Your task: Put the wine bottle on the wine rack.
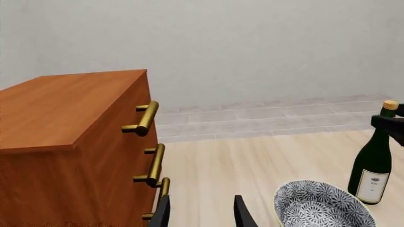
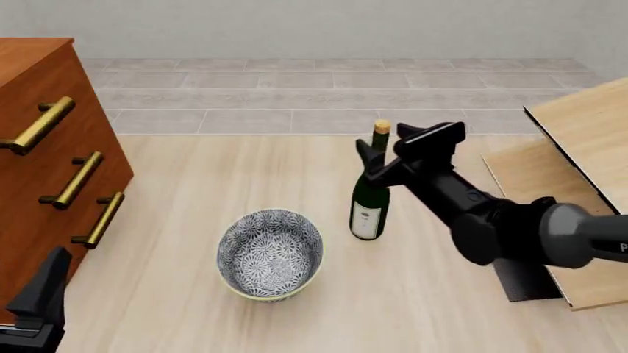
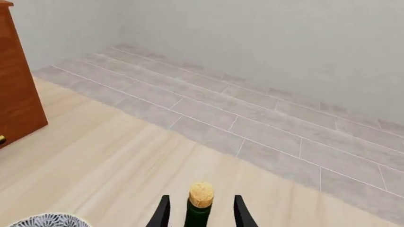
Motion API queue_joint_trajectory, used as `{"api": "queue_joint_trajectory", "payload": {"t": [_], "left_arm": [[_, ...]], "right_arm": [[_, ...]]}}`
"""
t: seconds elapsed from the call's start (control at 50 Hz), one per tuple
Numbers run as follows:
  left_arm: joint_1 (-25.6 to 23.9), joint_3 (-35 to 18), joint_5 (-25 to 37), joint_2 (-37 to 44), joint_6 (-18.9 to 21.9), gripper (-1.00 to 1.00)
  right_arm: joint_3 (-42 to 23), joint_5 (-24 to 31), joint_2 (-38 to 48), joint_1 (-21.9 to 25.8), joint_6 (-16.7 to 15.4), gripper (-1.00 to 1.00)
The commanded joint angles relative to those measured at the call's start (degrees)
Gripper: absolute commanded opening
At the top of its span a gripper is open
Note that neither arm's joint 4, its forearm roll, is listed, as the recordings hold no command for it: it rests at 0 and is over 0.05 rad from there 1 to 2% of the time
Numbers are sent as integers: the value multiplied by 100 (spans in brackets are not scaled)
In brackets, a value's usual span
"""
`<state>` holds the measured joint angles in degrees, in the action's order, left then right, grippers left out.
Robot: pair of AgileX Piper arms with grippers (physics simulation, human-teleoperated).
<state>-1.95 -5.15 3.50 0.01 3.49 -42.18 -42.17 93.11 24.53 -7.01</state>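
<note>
Beside the wine bottle sits a patterned bowl, cabinet farther left.

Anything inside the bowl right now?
Nothing visible inside the bowl: the front view shows only its blue-and-white patterned interior. The near inner wall is hidden behind its rim, and the left wrist view crops it.

The right arm reaches forward and to the left. Its gripper is open, with the wine bottle's neck between the jaws. The left gripper is open too, with nothing between its jaws.
</note>
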Motion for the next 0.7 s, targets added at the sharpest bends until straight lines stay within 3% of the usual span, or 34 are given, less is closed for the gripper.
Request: {"api": "queue_joint_trajectory", "payload": {"t": [0.02, 0.4, 0.42, 0.7], "left_arm": [[42, 7, 3, 0, 20, 100], [79, 58, -37, 0, 12, 100], [78, 55, -33, 0, 6, 100], [93, 13, -17, 0, 40, 100]], "right_arm": [[-183, -11, 290, 24, 42, 100], [-277, 24, 363, 40, 15, 100], [-266, 23, 349, 33, -2, -100], [-233, 107, 175, 48, -32, -100]]}}
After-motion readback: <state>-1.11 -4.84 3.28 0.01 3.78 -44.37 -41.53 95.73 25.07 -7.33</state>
